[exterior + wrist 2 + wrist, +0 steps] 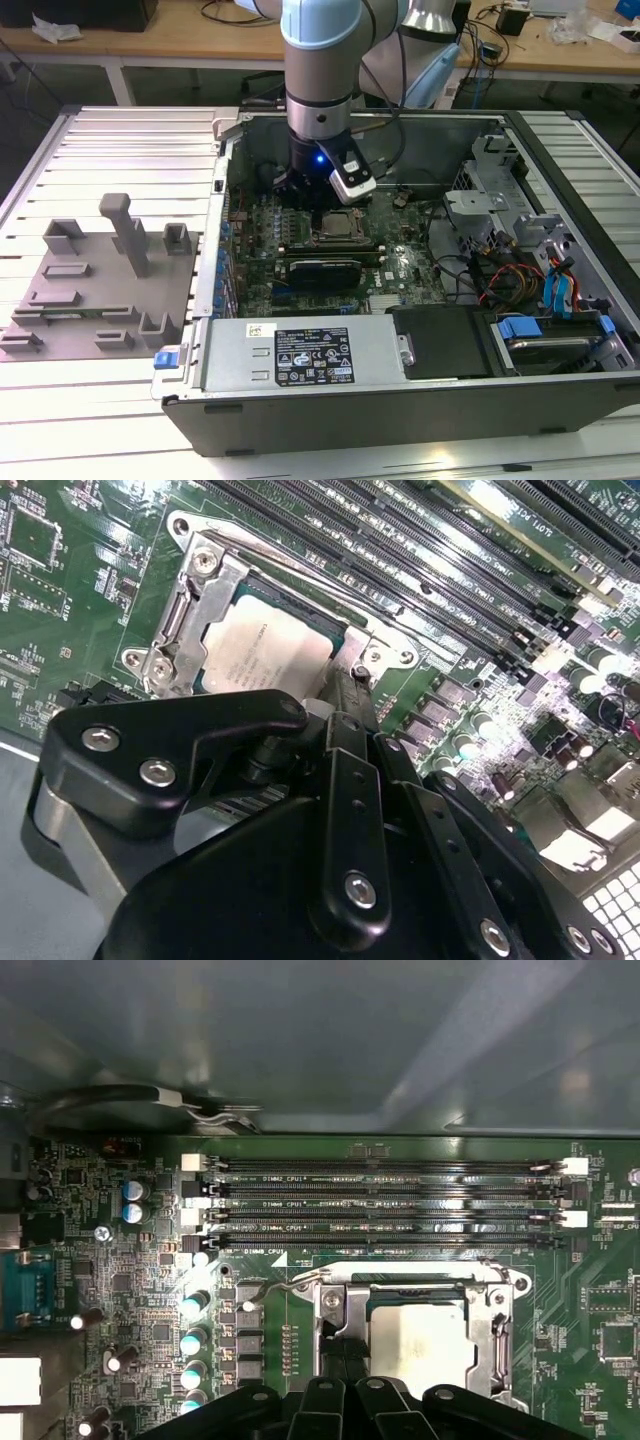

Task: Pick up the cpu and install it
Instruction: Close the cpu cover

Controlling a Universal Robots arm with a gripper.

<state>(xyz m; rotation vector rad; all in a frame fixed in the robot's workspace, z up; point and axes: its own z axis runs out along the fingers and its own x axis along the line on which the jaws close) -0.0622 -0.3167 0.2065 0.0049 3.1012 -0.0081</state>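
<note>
On the exterior view's left, a grey fixture (95,290) of blocks and posts lies on the slatted metal desk (120,140). Beside it stands an open computer case (400,405), with a power supply (300,355) along its near wall. The arm (320,70) points straight down into the case, over the green board (405,262). The cpu (338,222) lies flat in its socket (190,610), silver top showing. In both wrist views the gripper (346,1360) (350,685) has its fingers together, nothing seen between them, tips right at the cpu's edge. Black memory slots (390,1205) run just beyond the socket. On the exterior view's right, a drive cage (480,200), red and orange cables (500,275) and blue tabs (520,326) crowd the case.
</note>
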